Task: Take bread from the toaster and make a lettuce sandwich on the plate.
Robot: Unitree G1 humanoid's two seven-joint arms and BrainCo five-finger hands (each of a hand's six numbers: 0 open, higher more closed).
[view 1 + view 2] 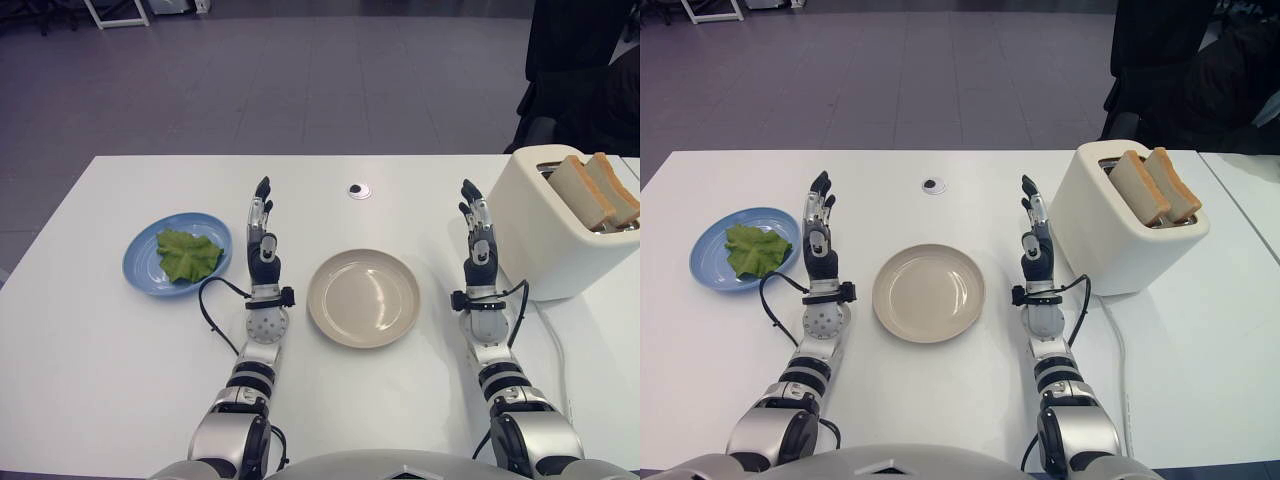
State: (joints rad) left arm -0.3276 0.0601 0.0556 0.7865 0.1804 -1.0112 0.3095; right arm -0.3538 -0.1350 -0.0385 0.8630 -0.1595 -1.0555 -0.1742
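A white toaster [560,235] stands at the right of the table with two bread slices [597,190] sticking up from its slots. A beige plate [363,297], bare, lies at the centre. A lettuce leaf [187,254] rests on a blue plate [142,268] at the left. My left hand [262,240] is held on its edge between the blue plate and the beige plate, fingers straight, holding nothing. My right hand [478,243] lies between the beige plate and the toaster, close to the toaster's side, also open with nothing in it.
A small round black and white disc [359,191] sits on the table behind the beige plate. The toaster's white cord [555,350] runs along the table toward the front right. A second table edge [1250,190] adjoins at the far right.
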